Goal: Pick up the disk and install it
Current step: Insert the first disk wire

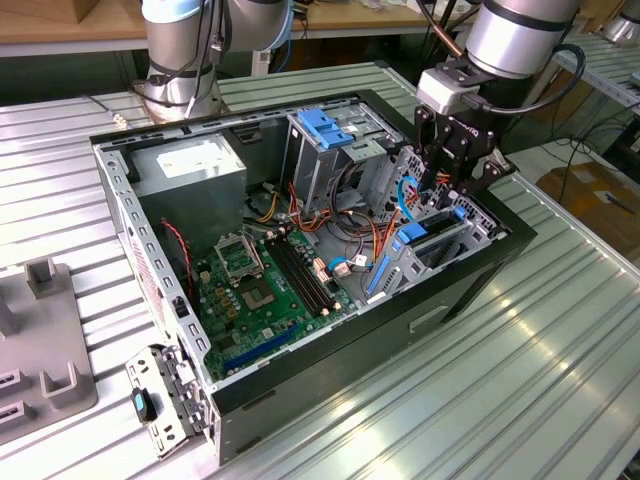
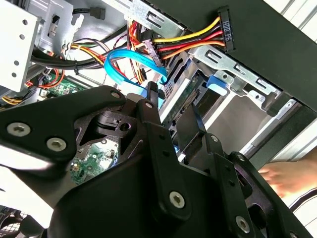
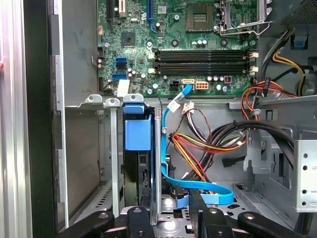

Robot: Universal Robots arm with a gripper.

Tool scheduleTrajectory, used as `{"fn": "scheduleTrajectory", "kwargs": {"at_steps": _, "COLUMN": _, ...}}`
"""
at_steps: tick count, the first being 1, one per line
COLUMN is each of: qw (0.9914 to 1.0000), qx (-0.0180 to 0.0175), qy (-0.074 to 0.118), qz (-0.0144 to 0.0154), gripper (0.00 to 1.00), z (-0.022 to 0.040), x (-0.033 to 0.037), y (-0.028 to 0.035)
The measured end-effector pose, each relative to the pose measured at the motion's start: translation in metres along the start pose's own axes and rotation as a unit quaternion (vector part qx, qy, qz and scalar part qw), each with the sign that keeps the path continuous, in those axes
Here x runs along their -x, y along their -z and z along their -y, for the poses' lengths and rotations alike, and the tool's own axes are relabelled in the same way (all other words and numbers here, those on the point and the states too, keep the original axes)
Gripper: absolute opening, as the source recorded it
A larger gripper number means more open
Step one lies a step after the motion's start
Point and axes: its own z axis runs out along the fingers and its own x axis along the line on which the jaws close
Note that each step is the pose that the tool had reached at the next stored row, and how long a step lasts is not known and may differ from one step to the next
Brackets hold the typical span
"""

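The gripper (image 1: 452, 185) hangs over the drive bay (image 3: 115, 158) at the exterior view's right, fingers (image 3: 197, 208) spread and grasping nothing. The disk (image 3: 134, 133) stands slotted in the bay. Installation looks almost complete, and finishing likely calls for a straight, firm seating push.

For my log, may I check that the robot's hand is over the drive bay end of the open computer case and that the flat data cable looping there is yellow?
Not quite: the flat data cable is blue, not yellow, as the first wrist view shows. The hand is indeed over the drive bay end of the open computer case.
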Motion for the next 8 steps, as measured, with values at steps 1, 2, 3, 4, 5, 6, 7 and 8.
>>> {"fn": "scheduleTrajectory", "kwargs": {"at_steps": 1, "qw": 1.00000, "qx": 0.0000, "qy": 0.000, "qz": 0.0000, "gripper": 0.42, "z": 0.0000, "x": 0.0000, "y": 0.0000}}
{"fn": "scheduleTrajectory", "kwargs": {"at_steps": 2, "qw": 1.00000, "qx": 0.0000, "qy": 0.000, "qz": 0.0000, "gripper": 0.35, "z": 0.0000, "x": 0.0000, "y": -0.0001}}
{"fn": "scheduleTrajectory", "kwargs": {"at_steps": 3, "qw": 1.00000, "qx": 0.0000, "qy": 0.000, "qz": 0.0000, "gripper": 0.28, "z": 0.0000, "x": 0.0000, "y": -0.0001}}
{"fn": "scheduleTrajectory", "kwargs": {"at_steps": 4, "qw": 1.00000, "qx": 0.0000, "qy": 0.000, "qz": 0.0000, "gripper": 0.22, "z": 0.0000, "x": 0.0000, "y": -0.0002}}
{"fn": "scheduleTrajectory", "kwargs": {"at_steps": 5, "qw": 1.00000, "qx": 0.0000, "qy": 0.000, "qz": 0.0000, "gripper": 0.16, "z": 0.0000, "x": 0.0000, "y": -0.0002}}
{"fn": "scheduleTrajectory", "kwargs": {"at_steps": 6, "qw": 1.00000, "qx": 0.0000, "qy": 0.000, "qz": 0.0000, "gripper": 0.11, "z": 0.0000, "x": 0.0000, "y": -0.0002}}
{"fn": "scheduleTrajectory", "kwargs": {"at_steps": 7, "qw": 1.00000, "qx": 0.0000, "qy": 0.000, "qz": 0.0000, "gripper": 0.11, "z": 0.0000, "x": 0.0000, "y": -0.0003}}
{"fn": "scheduleTrajectory", "kwargs": {"at_steps": 8, "qw": 1.00000, "qx": 0.0000, "qy": 0.000, "qz": 0.0000, "gripper": 0.11, "z": 0.0000, "x": 0.0000, "y": -0.0003}}
